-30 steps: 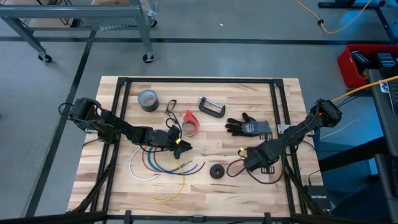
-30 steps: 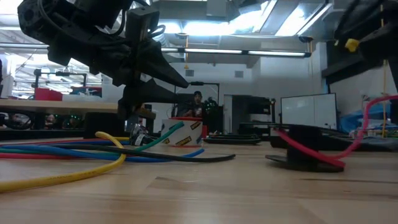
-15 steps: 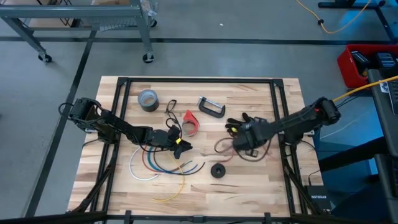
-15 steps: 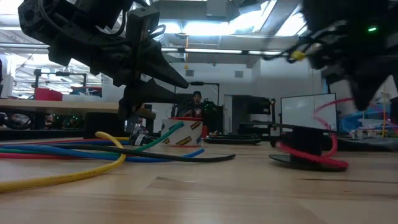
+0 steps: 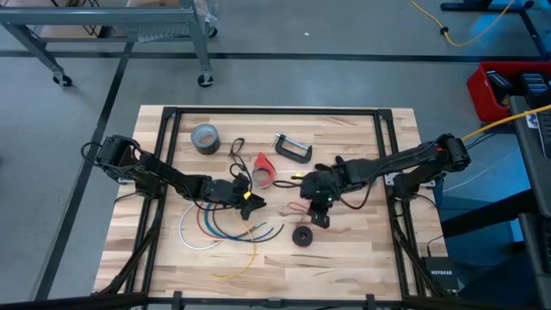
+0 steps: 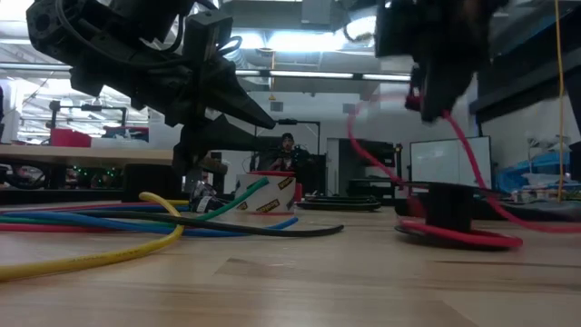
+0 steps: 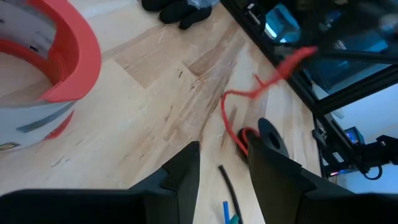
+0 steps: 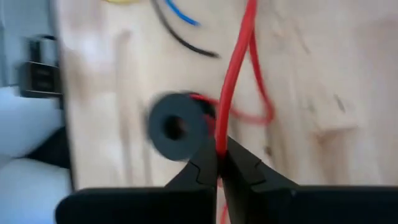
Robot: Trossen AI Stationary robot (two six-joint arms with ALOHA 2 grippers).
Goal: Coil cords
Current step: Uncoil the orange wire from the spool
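The thin red wire [image 8: 239,68] runs from a small black round spool [image 5: 301,235] that lies flat on the table near the middle. My right gripper [image 5: 317,207] hangs just beyond the spool, tipped downward and shut on the wire. In the low view, the wire [image 6: 361,150] loops from the gripper [image 6: 425,102] down to the spool [image 6: 449,209]. My left gripper [image 5: 250,204] stands open left of the spool, over the fanned coloured wires. Nothing lies between its fingers [image 7: 224,186]. My right gripper pinches the red wire [image 8: 221,140] between its two fingertips, some way along from the spool. The fingers slant down from above and from the table's right. The held stretch is lifted clear and slack, looping down to the spool on the table.
Coloured wires [image 5: 228,228] fan out at the near left. Toward the far edge are a roll of tape in a red dispenser, a grey tape roll [image 5: 205,138], a C-clamp [image 5: 293,148] and a black glove [image 5: 344,165]. In the low view, a person [image 6: 288,145] shows far behind the table.
My right gripper, still shut on the red wire, has swung from the spool's right toward the table's far and left sides and tipped to point more steeply down. The wire's loop has come up off the table with it. The spool has stayed put.
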